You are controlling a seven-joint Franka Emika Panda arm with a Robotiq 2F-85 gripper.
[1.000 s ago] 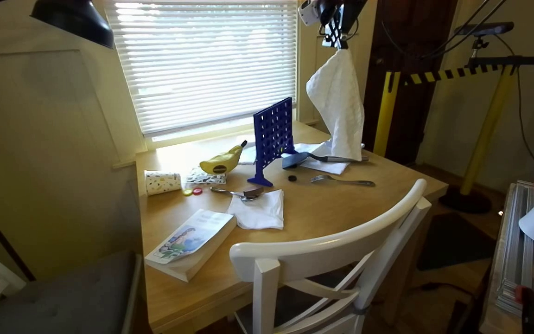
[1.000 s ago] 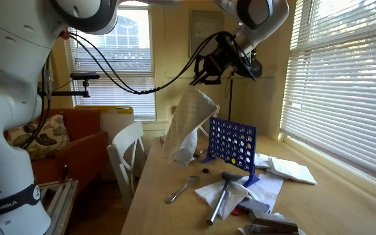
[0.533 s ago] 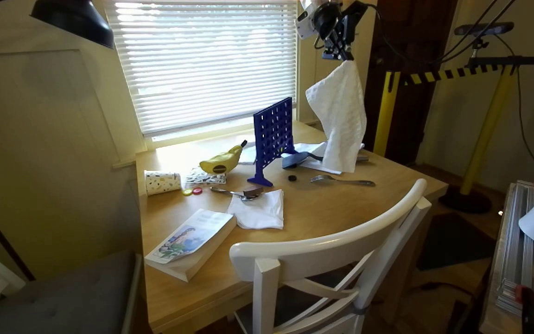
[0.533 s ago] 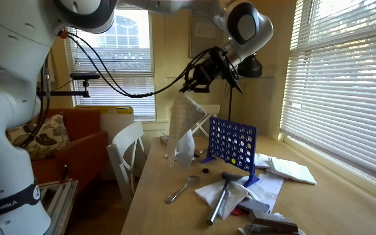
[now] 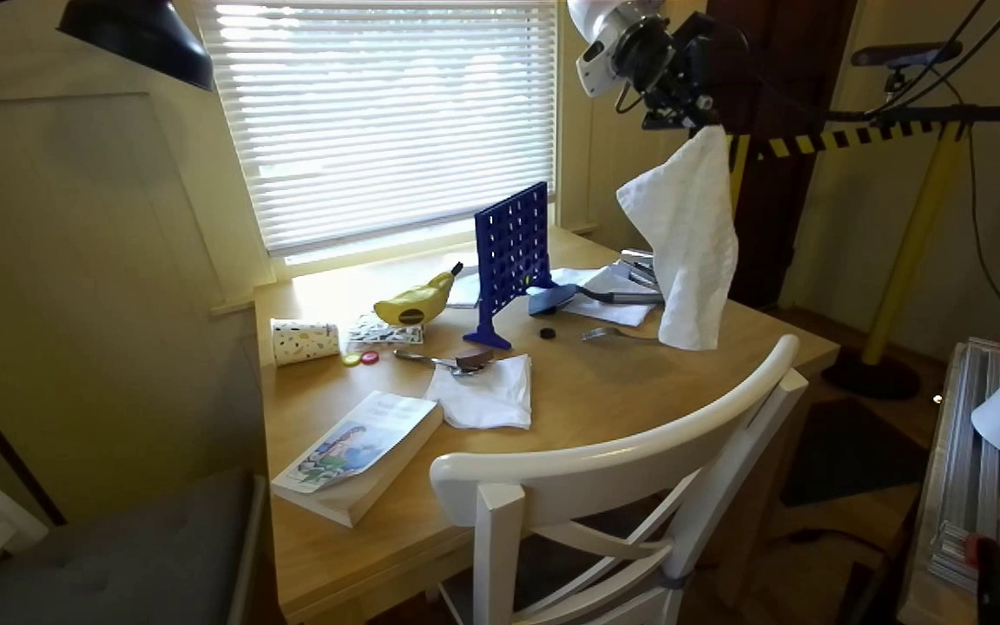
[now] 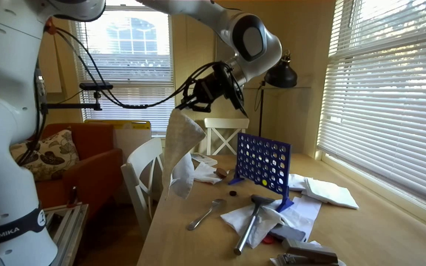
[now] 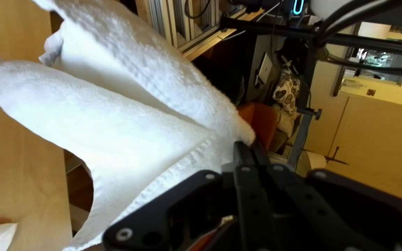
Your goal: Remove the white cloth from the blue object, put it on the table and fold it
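The white cloth (image 5: 691, 234) hangs limp from my gripper (image 5: 705, 128), clear of the blue rack. The cloth (image 6: 180, 138) and gripper (image 6: 178, 108) also show in an exterior view, over the near side edge of the table (image 6: 183, 240). In the wrist view the closed fingertips (image 7: 251, 148) pinch one corner of the cloth (image 7: 117, 115), which falls in folds to the left. I cannot tell whether its lower end touches the table. The blue rack (image 5: 513, 247) stands upright on its feet on the table (image 5: 604, 391); it also shows in an exterior view (image 6: 263, 161).
A fork (image 5: 608, 332) lies partly behind the cloth. A spatula (image 6: 248, 229) lies on white napkins by the rack. A white chair (image 5: 621, 460) stands at the table edge. A book (image 5: 361, 451), folded napkin (image 5: 500, 404), banana pouch (image 5: 417, 304) and stapler (image 6: 309, 251) lie around.
My gripper has moved sideways away from the blue rack and somewhat lower, carrying the hanging cloth. The cloth now covers the fork's handle in an exterior view. The rack has not moved.
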